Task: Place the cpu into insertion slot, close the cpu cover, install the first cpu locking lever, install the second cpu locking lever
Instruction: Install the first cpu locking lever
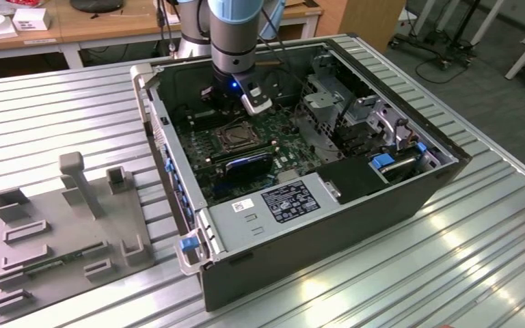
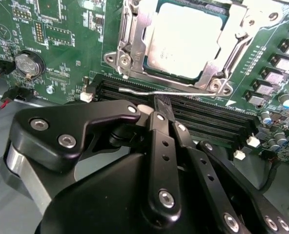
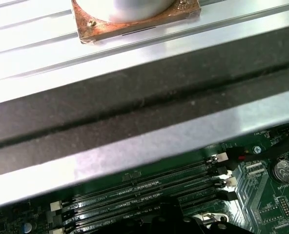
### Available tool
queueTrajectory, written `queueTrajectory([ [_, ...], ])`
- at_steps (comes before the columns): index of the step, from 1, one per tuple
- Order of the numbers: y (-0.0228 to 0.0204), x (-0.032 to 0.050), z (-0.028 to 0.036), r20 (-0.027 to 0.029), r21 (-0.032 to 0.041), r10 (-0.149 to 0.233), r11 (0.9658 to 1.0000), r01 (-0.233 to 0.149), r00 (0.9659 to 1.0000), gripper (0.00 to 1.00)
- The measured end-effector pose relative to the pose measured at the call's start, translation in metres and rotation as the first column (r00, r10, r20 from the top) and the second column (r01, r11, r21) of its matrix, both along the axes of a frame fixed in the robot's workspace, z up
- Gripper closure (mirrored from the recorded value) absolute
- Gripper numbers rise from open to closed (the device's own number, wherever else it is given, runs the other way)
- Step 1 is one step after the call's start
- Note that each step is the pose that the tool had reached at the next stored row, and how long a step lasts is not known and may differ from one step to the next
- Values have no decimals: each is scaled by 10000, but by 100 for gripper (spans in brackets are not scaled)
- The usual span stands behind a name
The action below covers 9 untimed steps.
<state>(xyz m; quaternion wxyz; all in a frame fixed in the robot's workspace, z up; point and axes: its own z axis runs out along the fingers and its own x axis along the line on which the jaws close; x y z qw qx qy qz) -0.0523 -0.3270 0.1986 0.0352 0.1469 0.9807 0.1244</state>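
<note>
The arm (image 1: 235,37) is a grey tube with pale blue joint caps. A black cable (image 1: 276,42) runs beside it, and a small blue light (image 1: 233,86) glows at the wrist. The pincer (image 2: 158,109) is built of glossy black linkage bars fastened with round silvery screws (image 2: 166,197).

An edge cuts off the cpu cover (image 2: 136,35).

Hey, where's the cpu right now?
In the second wrist view the cpu lies flat inside the frame of the cpu cover on the green board, just beyond the long black memory slots and the thin wire lever.
</note>
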Motion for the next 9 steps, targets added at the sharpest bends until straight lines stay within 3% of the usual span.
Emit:
queueTrajectory([
  [9, 6, -2, 7, -3, 2, -3, 10000, 3, 10000, 89],
])
